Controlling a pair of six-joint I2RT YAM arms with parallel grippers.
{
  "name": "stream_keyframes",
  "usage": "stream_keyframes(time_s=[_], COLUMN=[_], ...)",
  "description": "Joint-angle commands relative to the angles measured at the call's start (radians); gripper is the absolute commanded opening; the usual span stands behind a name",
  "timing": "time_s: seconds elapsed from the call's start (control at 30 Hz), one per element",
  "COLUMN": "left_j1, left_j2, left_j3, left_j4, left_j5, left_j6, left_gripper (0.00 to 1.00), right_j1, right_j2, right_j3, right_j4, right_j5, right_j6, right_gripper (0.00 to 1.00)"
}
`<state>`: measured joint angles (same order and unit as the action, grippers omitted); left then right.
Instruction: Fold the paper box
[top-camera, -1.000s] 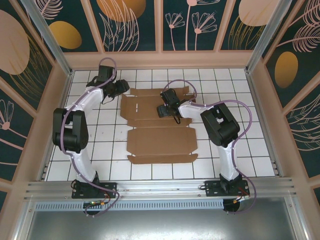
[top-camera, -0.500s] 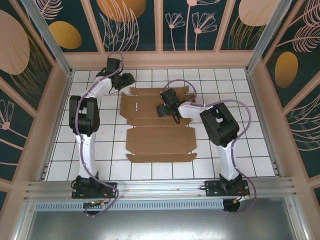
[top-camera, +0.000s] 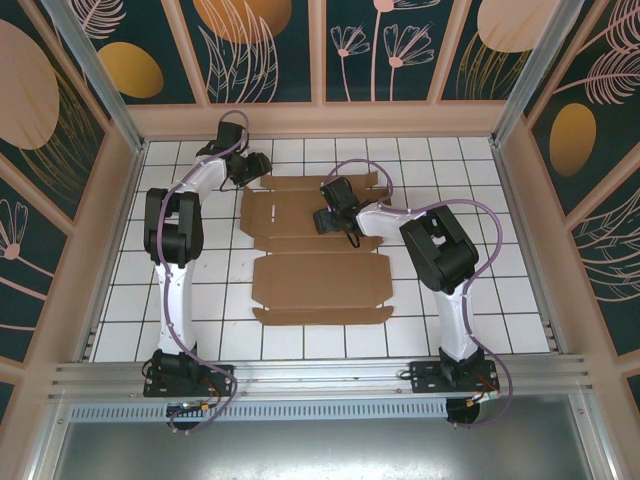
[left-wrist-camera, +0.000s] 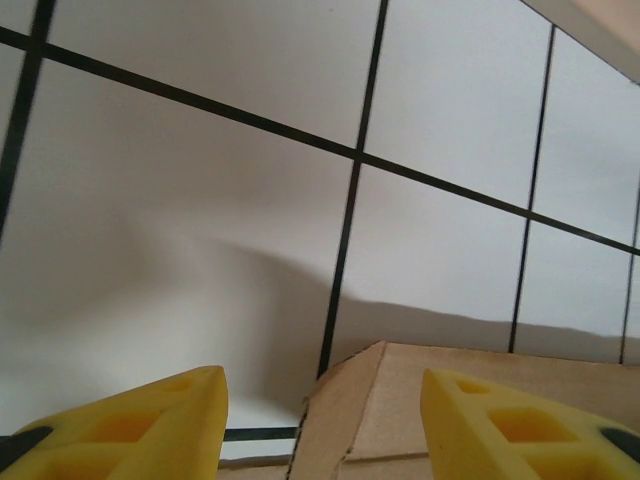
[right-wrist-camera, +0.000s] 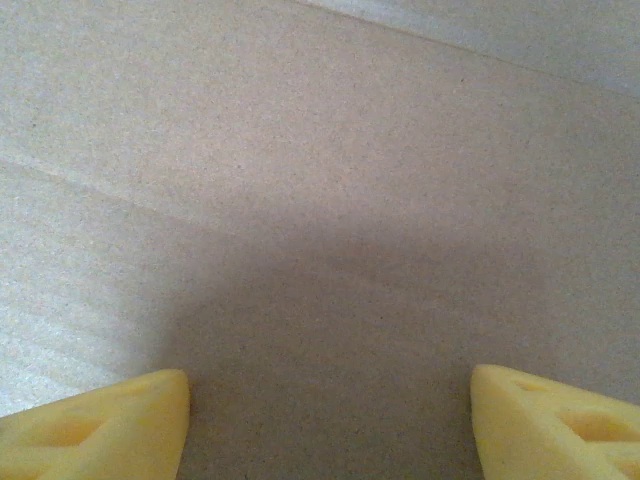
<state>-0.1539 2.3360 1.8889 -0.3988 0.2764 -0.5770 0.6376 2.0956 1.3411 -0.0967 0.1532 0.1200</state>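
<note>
- Risk: the paper box is a flat, loose sheet. If the left gripper shoves its far-left corner instead of getting under it, I'd expect the whole sheet to slide or rotate on the tabletop.
- Risk: a pinch landing off the crease would probably buckle the panel rather than fold the flap.
- Risk: the hold-down depends on the right gripper. If it isn't actually pressing, nothing anchors the sheet.
- Box position: unfolded, mid-tabletop, with the far flaps reaching toward the far edge and the near flap toward the arm bases.
- Left gripper: at the far-left corner of the box, jaws wide apart, holding nothing. The cardboard corner sits in line with the gap, with bare tile beyond it.
- Right gripper: over the far half of the box, jaws wide apart, gripping nothing. Its wrist camera shows cardboard close up, but I can't tell whether it touches.
</note>
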Motion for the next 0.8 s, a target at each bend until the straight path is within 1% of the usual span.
stream_keyframes(time_s=[0.0, 0.1, 0.2, 0.4, 0.5, 0.63, 0.77], left_j1=[-0.003, -0.009, -0.012, -0.016, -0.016, -0.025, -0.055], left_j2=[0.019, 0.017, 0.033, 0.03, 0.036, 0.044, 0.037], left_j3=[-0.003, -0.003, 0.024, 0.053, 0.069, 0.082, 0.089], left_j4=[0.025, 0.039, 0.016, -0.04, -0.06, -0.059, -0.046], left_j5=[0.095, 0.122, 0.116, 0.009, -0.018, 0.01, 0.032], left_j6=[-0.027, -0.036, -0.034, -0.013, -0.009, -0.017, -0.02], left_gripper=[0.53, 0.53, 0.53, 0.52, 0.52, 0.51, 0.5], right_j1=[0.0, 0.0, 0.0, 0.0, 0.0, 0.0, -0.001], right_j2=[0.101, 0.102, 0.101, 0.106, 0.11, 0.118, 0.122], right_j3=[-0.046, -0.043, -0.041, -0.039, -0.039, -0.032, -0.031], right_j4=[-0.138, -0.141, -0.143, -0.149, -0.147, -0.152, -0.152], right_j5=[-0.013, -0.011, -0.011, -0.01, -0.012, -0.015, -0.016], right_j6=[-0.002, -0.004, -0.005, -0.007, -0.007, -0.008, -0.009], right_gripper=[0.72, 0.72, 0.72, 0.72, 0.72, 0.72, 0.72])
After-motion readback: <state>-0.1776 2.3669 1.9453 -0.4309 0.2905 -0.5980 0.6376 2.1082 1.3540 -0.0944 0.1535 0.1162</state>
